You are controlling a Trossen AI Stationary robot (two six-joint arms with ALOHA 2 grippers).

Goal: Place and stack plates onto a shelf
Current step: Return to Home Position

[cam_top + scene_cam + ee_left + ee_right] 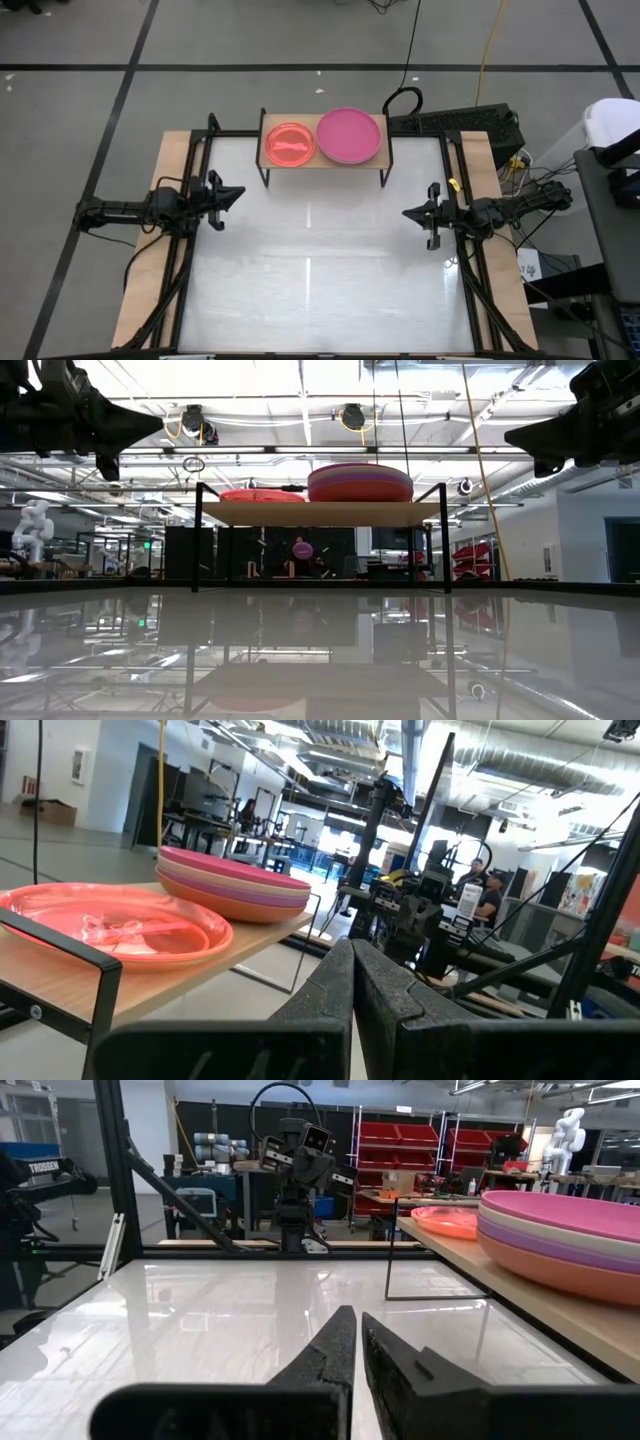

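**Shelf** [372, 163]. A rectangular light-wood board on a thin black metal frame. It stands at the middle of the far edge of the counter [320, 290], whose top is white, glossy and mirror-like.

**Large plate stack** [348, 135]. Round, flat, opaque plastic plates. The top one is magenta, with paler purple and beige rims under it and a salmon-red one lowest. The stack sits on the right half of the shelf and reaches close to the board's front and back edges.

**Translucent plate stack** [290, 144]. These are smaller round plates, pink over orange, with a raised divider showing through. The stack is probably two deep, though the rims merge too much to count. It lies on the left half of the shelf, lower than its neighbour. The two stacks' rims run just beside each other, and contact cannot be told.

**Left end effector** [236, 192]. Dark and wedge-shaped, with its fingers pressed together and nothing between them. It is held above the counter's left side, pointing inward, well apart from the shelf.

**Right end effector** [408, 213]. A matching piece, with its fingers drawn together and nothing held. It is raised over the counter's right side and faces the left one.

**Clearance.** A wide stretch of counter lies between the two end effectors and in front of the shelf legs.
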